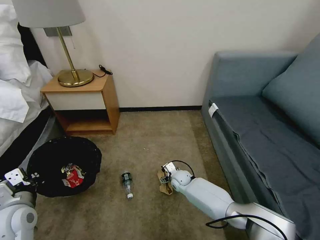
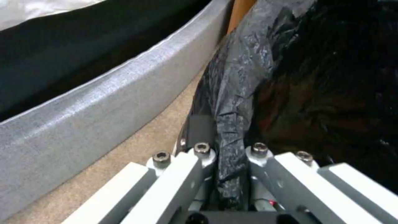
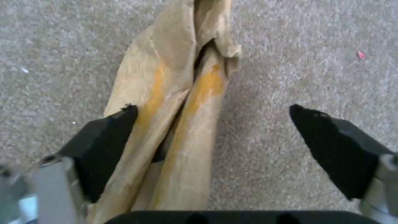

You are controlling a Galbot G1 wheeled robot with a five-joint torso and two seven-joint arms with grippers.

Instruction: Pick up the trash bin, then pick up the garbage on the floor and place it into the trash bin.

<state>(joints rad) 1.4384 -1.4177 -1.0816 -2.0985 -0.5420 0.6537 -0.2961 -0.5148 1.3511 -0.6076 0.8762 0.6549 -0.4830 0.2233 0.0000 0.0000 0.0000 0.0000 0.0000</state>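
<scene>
The left gripper (image 2: 224,174) sits at the near-left rim of the bin (image 1: 50,156), its fingers pinched on a fold of the black liner (image 2: 232,102), close by the bed base (image 2: 83,102). The bin stands between the bed and the open carpet (image 1: 150,140), in front of the nightstand (image 1: 83,100). Inside it lie a red-and-white wrapper (image 1: 74,180) and some yellowish litter, so part of the garbage looks already binned.

Right of the bin, a clear bottle (image 1: 127,185) lies on its side on the carpet, long axis running roughly away from the robot, white cap toward the robot.

Further right, near the sofa (image 1: 260,126), the right gripper (image 3: 213,115) is down over the paper bag (image 3: 178,102). Its fingers are spread, one pad (image 3: 108,137) touching the bag's edge, the other well off on bare carpet; nothing is gripped yet. The bag is a flattened strip, long axis running away from the robot, in line with the gripper.

Judged from this, bag and bottle are left.
</scene>
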